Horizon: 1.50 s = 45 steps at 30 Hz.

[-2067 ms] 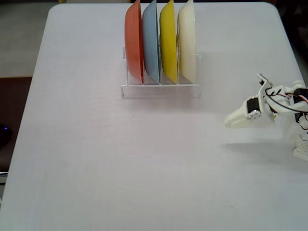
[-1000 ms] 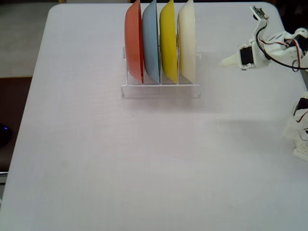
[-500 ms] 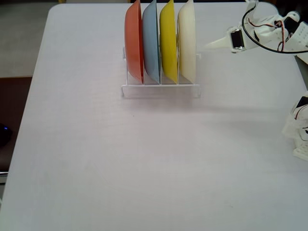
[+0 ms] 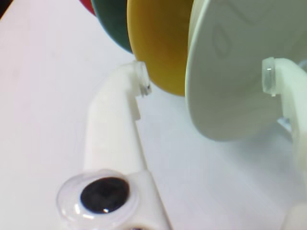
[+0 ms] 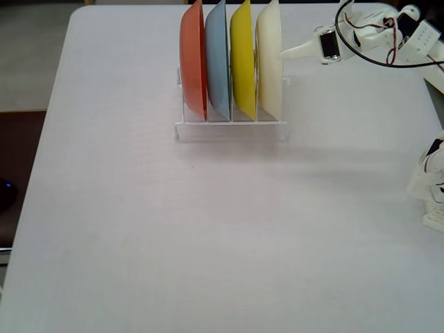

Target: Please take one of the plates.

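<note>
White plastic arm with a two-fingered claw and looping black cables

The claw [image 4: 206,84] is moulded in glossy white plastic; in the wrist view each finger [image 4: 112,129] ends in a small translucent, ribbed tip, and a googly eye [image 4: 98,196] with a black pupil sits near the base of the left one. In the fixed view the arm [image 5: 388,41] shows white segments, a dark motor block with a silvery face, and thin black and red wires arcing over it.

The arm [image 5: 388,43] reaches leftward in the fixed view, its gripper [image 4: 206,81] with jaws about half open (fingertips [image 4: 140,79] level in the wrist view).
</note>
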### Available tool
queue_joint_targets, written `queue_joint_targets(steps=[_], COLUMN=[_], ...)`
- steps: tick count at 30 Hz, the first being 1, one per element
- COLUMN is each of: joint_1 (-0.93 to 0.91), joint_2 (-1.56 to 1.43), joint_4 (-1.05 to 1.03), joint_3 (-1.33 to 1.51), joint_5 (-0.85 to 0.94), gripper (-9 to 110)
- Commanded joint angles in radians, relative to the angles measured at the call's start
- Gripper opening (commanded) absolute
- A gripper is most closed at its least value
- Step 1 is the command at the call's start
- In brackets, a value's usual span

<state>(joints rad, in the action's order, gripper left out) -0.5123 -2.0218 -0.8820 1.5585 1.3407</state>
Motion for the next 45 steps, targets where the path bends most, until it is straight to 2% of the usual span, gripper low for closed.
queue_joint_targets(steps=[1, 18, 22, 28, 37, 45], joint_1=[-0.006, -0.011, -0.005, 0.008, 0.025, 0.035], joint_2=[0.025, 0.218, 0.235, 0.227, 0.21, 0.275], joint_4=[0.02, 0.017, 0.017, 0.006, -0.115, -0.305], joint_3=[-0.097, -0.265, -0.279, -0.279, -0.428, -0.729], joint_5=[0.012, 0.025, 0.018, 0.043, 0.058, 0.12], gripper=[29, 24, 17, 0, 0, -1])
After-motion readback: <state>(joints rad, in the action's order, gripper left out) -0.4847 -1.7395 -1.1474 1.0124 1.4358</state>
